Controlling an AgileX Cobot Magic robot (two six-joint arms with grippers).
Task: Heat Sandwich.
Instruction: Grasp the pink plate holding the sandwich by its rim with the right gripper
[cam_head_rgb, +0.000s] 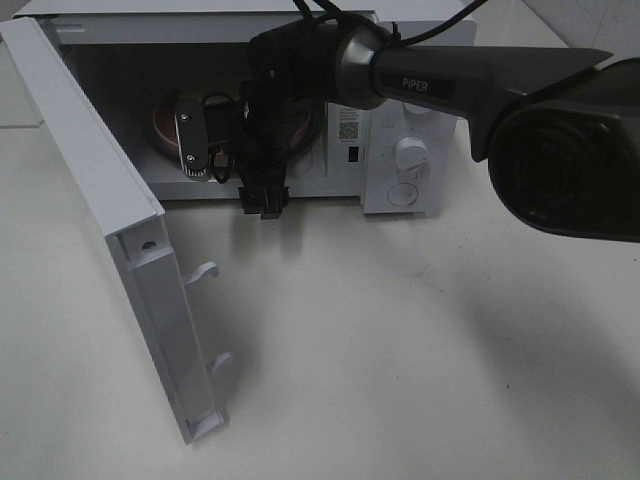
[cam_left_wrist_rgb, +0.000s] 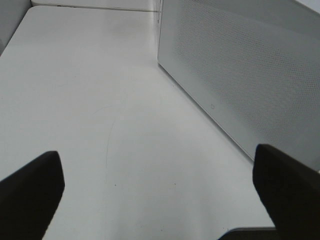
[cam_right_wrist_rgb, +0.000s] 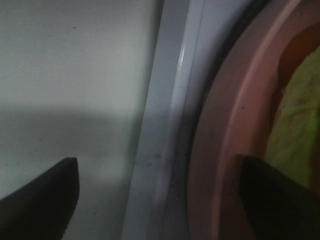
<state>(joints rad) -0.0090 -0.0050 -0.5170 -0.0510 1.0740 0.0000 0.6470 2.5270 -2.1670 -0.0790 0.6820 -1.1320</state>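
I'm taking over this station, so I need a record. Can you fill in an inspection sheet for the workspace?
Surface: white table, faint scuffs.
Job's things: sandwich on a pink plate inside the microwave, door open.
Clutter: nothing seen.
Grippers: left gripper open over the table beside the door; right gripper open at the microwave's mouth, one finger over the plate.
Cables: black cables on the arm at the microwave.
Surroundings: nothing seen.

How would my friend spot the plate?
Find the white microwave with its door swung open. Inside, partly behind the robot arm, lies a round pink plate, the only pink thing in all that white.
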